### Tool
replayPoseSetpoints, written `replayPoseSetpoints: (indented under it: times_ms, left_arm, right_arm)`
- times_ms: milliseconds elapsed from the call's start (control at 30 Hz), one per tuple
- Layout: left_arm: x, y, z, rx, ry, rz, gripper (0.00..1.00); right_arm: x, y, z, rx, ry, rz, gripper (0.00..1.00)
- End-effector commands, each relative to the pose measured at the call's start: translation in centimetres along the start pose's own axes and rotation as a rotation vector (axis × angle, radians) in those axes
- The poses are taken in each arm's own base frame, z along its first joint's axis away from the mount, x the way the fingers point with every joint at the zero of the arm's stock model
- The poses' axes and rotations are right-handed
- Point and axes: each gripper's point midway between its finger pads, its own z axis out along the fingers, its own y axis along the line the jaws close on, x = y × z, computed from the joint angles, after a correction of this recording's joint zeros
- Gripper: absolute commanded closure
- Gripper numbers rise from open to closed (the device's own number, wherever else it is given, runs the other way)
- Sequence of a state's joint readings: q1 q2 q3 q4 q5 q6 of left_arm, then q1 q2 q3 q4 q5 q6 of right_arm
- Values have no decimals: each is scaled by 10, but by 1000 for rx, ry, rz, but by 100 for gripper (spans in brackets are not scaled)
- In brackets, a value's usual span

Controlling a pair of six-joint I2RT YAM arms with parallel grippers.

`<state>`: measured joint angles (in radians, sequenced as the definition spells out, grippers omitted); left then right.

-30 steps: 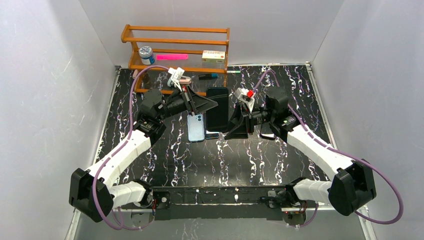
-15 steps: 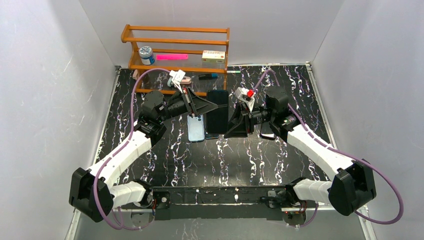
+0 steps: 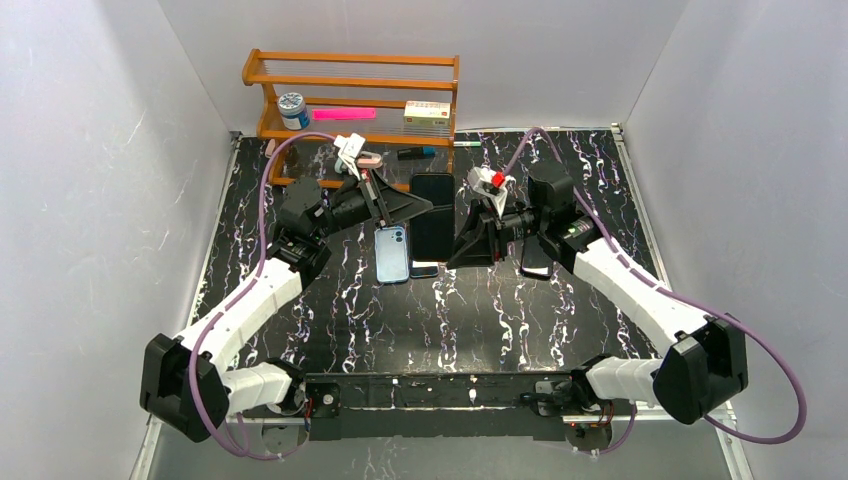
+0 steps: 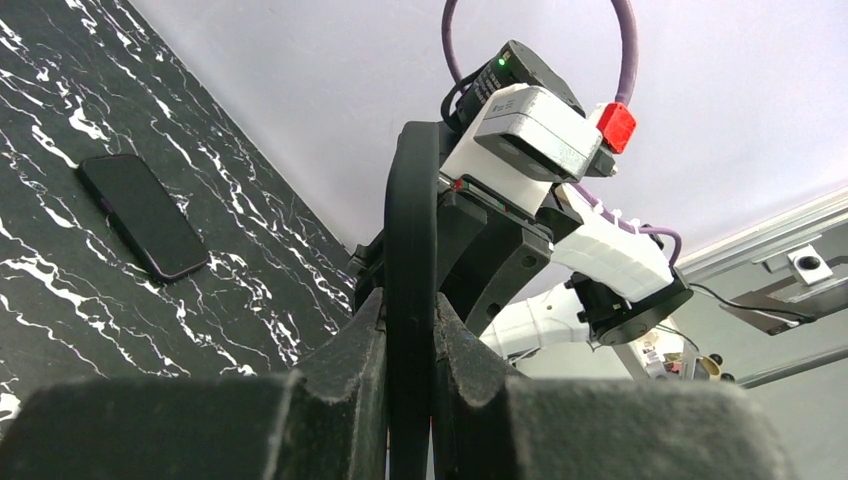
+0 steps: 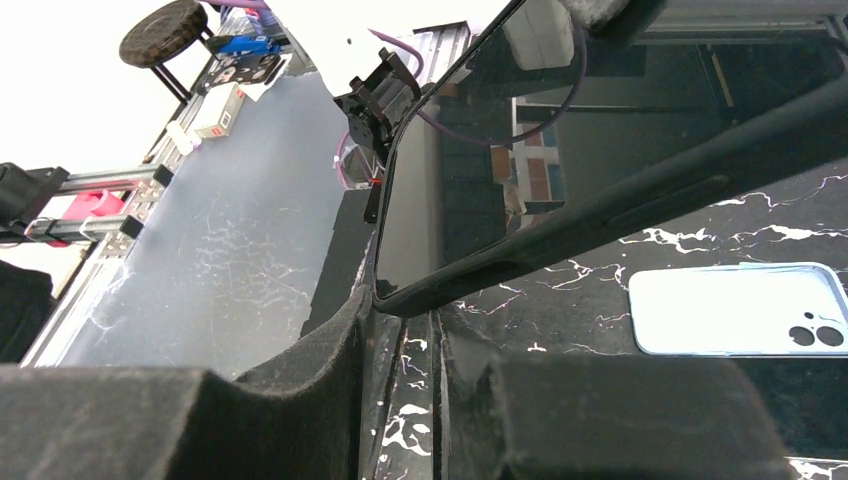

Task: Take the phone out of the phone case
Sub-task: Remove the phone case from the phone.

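A black phone in a black case [image 3: 434,215] is held roughly flat above the table's middle, between my two grippers. My left gripper [image 3: 428,207] is shut on its left rim; in the left wrist view the jaws [image 4: 410,310] pinch the black edge [image 4: 412,220]. My right gripper [image 3: 458,255] is at its lower right corner. In the right wrist view the corner of the phone [image 5: 520,130] sits at the tips of my right gripper [image 5: 405,320], whose jaws stand a narrow gap apart.
A light blue phone [image 3: 392,253] lies face down left of the held phone, also in the right wrist view [image 5: 735,310]. A dark phone [image 4: 143,215] lies under my right arm [image 3: 533,265]. A wooden shelf [image 3: 350,100] with small items stands at the back.
Both grippers and the black phone dipped toward the table, then rose again toward the back. The right wrist has shifted up and left.
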<state>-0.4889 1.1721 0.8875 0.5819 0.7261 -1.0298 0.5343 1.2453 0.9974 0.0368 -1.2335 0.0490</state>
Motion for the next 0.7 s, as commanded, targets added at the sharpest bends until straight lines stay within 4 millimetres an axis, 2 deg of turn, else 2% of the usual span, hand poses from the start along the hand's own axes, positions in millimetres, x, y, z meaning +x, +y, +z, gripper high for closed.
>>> replayPoseSetpoints:
  times_ms: [0,300,467,667]
  left_arm:
    - [2,-33,1,94,67,-52,100]
    - [14,-30,2,96,145,-166,100]
    - [17,-31,3,104,177,-187,100]
    - [15,-37,0,114,166,-167,100]
  right_arm:
    - [-35,-16,0,79,-23,-214,99]
    - [-37,-42,5,189,54,-293,99]
    - [-33,-68,2,287,108,-321,99]
    - [-49,-94,-8,463,50,-362,99]
